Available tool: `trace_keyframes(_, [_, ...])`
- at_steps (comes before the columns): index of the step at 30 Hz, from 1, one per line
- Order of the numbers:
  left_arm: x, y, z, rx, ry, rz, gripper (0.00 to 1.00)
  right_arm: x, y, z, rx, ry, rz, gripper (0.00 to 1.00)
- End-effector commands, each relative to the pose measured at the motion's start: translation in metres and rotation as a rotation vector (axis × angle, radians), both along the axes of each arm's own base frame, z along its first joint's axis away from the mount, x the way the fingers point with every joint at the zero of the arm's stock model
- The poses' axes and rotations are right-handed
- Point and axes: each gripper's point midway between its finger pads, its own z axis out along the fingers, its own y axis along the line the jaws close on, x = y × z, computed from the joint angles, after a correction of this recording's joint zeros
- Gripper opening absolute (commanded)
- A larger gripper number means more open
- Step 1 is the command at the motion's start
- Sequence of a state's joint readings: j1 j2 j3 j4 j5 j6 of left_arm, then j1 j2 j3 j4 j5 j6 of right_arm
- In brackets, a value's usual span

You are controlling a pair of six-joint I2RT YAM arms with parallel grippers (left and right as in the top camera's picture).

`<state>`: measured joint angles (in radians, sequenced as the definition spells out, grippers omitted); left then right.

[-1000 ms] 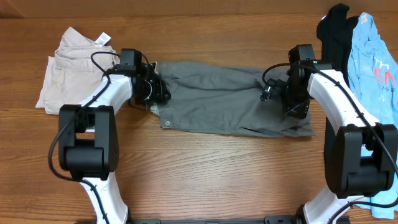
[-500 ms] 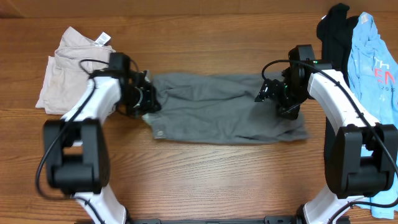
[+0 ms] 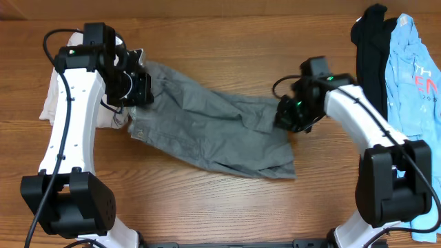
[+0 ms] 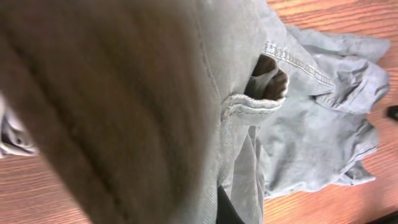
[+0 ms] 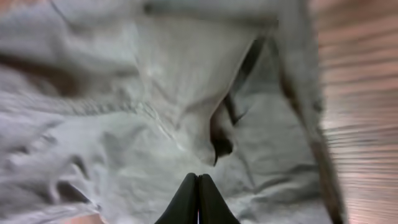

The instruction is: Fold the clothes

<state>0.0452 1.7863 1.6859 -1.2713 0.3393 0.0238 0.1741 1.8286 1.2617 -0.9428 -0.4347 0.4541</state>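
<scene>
The clothes (image 3: 213, 131), a plain mid-grey garment, lie slanted across the table from far left to near right. My left gripper (image 3: 138, 89) is shut on their far-left end and holds it up. In the left wrist view the grey cloth (image 4: 311, 124) drapes close over the lens, and only a dark finger (image 4: 227, 208) shows. My right gripper (image 3: 286, 117) hangs over the bunched right part. Its closed tips (image 5: 198, 183) press together above the cloth (image 5: 124, 143), with no cloth visible between them.
Beige trousers (image 3: 52, 96) lie at the far left, partly behind my left arm. A black garment (image 3: 368, 48) and a light-blue printed shirt (image 3: 413, 69) lie along the right edge. Bare wooden table (image 3: 207, 213) shows in front.
My left gripper rose and moved back-left, dragging the garment from level to slanted. My right gripper closed and shifted left over the garment's right part.
</scene>
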Motion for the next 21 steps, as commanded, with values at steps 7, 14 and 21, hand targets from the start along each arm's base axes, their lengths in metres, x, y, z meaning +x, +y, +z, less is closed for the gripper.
trace_keyframes(7, [-0.002, -0.021, 0.021, -0.002, -0.063, -0.111, 0.04, -0.038, 0.007, -0.055, 0.036, 0.05, -0.092, 0.04])
trace_keyframes(14, [-0.015, -0.087, 0.019, -0.004, -0.061, -0.267, 0.04, -0.038, 0.003, -0.068, 0.03, 0.044, -0.152, 0.04])
trace_keyframes(21, [-0.029, -0.16, -0.014, -0.019, 0.023, -0.361, 0.04, -0.037, 0.004, -0.067, 0.035, 0.04, -0.154, 0.04])
